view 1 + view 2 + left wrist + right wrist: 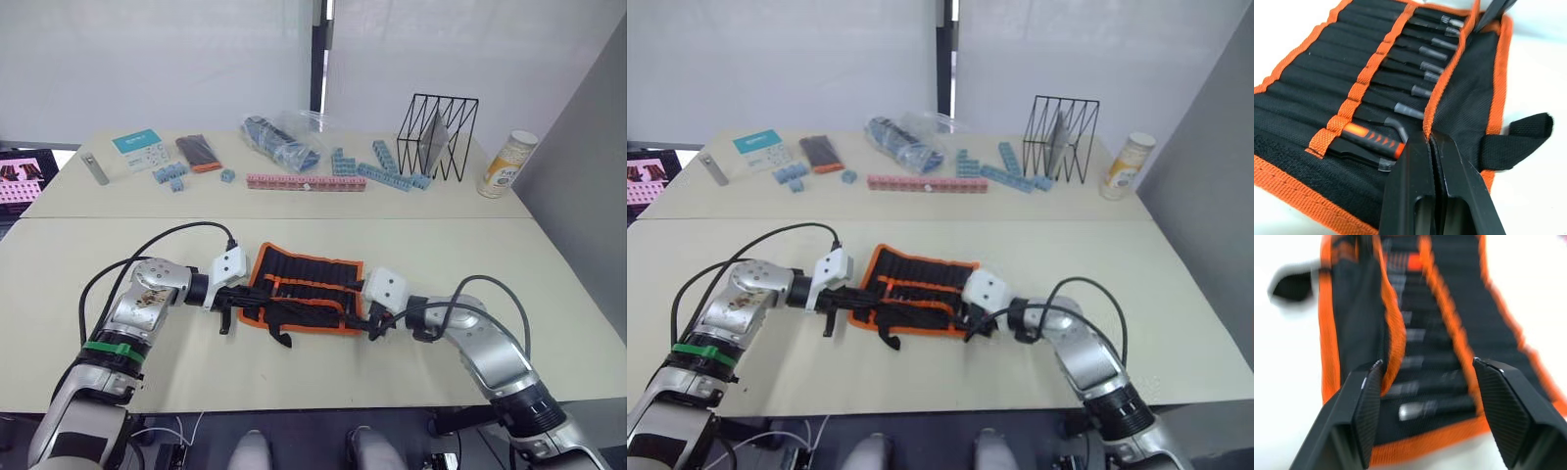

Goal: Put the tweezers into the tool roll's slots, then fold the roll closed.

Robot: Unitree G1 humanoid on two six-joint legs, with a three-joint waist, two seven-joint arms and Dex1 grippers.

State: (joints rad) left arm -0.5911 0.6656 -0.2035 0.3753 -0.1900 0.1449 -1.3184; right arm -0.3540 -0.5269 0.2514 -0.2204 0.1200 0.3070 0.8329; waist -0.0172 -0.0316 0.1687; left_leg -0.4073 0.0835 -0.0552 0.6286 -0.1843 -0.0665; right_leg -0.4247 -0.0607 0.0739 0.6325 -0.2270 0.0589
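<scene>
Left wrist view: the tool roll's [1376, 83] orange flap edge is pinched by the closed left gripper [1430, 142]; the right gripper [1427, 364] is spread wide at the opposite end.

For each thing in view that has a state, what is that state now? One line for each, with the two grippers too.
Tool roll: open, flat on the near table, near flap partly folded over.
Tweezers: seated in the slots, tips showing.
Strap: loose, lying on the table.
Left gripper: shut on the flap's orange edge.
Right gripper: open, over the roll's end.
Plastic bag: lying on the far table, blue pieces inside.
Bottle: upright, capped.
</scene>
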